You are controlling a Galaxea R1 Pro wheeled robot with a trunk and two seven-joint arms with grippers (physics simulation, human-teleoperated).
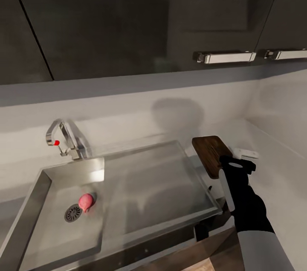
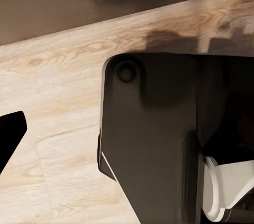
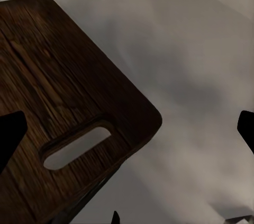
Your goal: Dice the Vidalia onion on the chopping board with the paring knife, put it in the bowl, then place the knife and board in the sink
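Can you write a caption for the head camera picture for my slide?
Robot's right tool hovers over the dark-brown wooden chopping board beside the steel sink, where a pink onion waits by the drain.

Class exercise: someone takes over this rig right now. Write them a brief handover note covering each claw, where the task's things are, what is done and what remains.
Right claw: open, hovering over the chopping board, holding nothing.
Left claw: pointed at the wooden floor; I cannot tell if it is open.
Vidalia onion: in the sink, beside the drain.
Board: on the countertop right of the sink.
Done: nothing visible yet.
Left: fetch onion, dice, bowl it, then sink knife and board.
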